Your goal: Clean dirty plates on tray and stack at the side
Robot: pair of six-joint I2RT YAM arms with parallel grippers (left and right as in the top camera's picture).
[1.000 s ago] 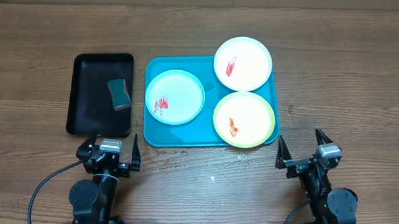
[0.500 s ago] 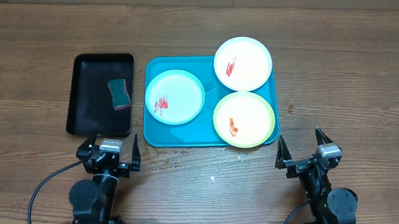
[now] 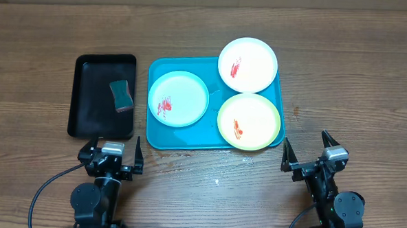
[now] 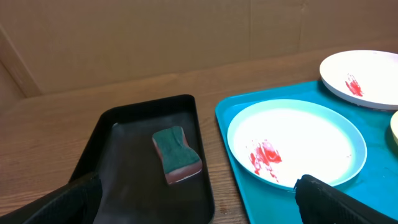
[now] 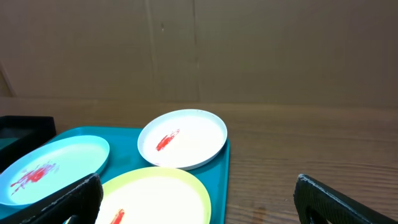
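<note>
The turquoise tray (image 3: 178, 137) holds three plates with red smears: a light blue plate (image 3: 184, 92) on the left, a white plate (image 3: 254, 61) overhanging the far right corner, a yellow-green plate (image 3: 255, 116) at the front right. They also show in the left wrist view, light blue (image 4: 311, 134) and white (image 4: 373, 68), and in the right wrist view, white (image 5: 193, 134), yellow-green (image 5: 155, 193), light blue (image 5: 62, 155). My left gripper (image 3: 111, 154) is open and empty near the front edge, below the black tray. My right gripper (image 3: 310, 154) is open and empty, right of the turquoise tray.
A smaller black tray (image 3: 86, 116) sits left of the turquoise tray and holds a green-red sponge (image 3: 122, 95), also in the left wrist view (image 4: 177, 152). Bare wooden table surrounds the trays. A cardboard wall stands at the back.
</note>
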